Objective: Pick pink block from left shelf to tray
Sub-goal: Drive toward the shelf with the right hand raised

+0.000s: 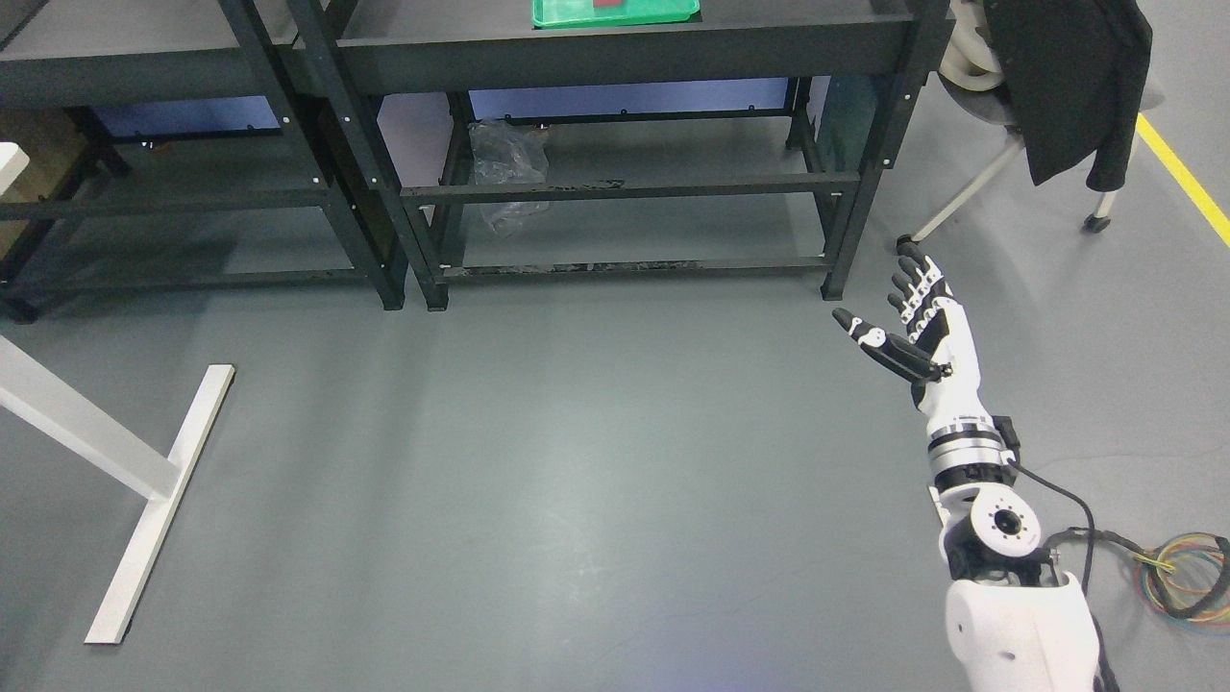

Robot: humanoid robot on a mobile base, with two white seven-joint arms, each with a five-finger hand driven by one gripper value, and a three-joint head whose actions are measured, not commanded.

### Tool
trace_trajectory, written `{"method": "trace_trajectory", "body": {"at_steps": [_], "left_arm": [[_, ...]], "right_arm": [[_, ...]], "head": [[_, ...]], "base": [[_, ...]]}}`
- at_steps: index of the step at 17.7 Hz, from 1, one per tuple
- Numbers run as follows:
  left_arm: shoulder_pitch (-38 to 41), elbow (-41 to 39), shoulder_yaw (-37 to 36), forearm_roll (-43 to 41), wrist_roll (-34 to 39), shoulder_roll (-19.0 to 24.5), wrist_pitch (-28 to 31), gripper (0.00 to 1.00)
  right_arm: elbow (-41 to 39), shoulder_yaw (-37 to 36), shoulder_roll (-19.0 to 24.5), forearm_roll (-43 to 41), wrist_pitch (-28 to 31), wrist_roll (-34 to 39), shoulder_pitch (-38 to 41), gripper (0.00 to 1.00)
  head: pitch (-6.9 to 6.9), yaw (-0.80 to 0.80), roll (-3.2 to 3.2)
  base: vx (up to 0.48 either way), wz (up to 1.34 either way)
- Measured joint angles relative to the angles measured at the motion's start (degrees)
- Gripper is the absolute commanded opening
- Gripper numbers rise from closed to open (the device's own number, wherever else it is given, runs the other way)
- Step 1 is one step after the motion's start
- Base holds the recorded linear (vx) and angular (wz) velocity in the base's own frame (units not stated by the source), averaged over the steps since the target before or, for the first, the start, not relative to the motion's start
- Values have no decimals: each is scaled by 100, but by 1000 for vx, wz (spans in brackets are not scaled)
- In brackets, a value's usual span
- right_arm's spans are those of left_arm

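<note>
My right hand (889, 298) reaches out over the grey floor at the right, fingers spread and empty, near the front right leg of the right shelf unit (625, 43). A green tray (567, 13) lies on that shelf's top board at the upper edge of the picture; the pink block on it is cut off by the frame. The left shelf unit (135, 67) stands at the upper left. My left arm does not show.
A white table foot (159, 500) lies on the floor at the left. A clear plastic bag (506, 163) sits under the right shelf's top board. A chair with a black jacket (1071, 77) stands at the upper right. Coloured cables (1187, 577) coil at the lower right.
</note>
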Motion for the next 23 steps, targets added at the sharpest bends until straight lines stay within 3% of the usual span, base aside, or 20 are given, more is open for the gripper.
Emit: {"method": "trace_trajectory", "body": {"at_steps": [23], "left_arm": [[0,0,0,0,0,1,0,100]], "right_arm": [[-206,-30,4,0,105,-36,-1,100]], "head": [[0,0,0]], "base": [[42,15]]}}
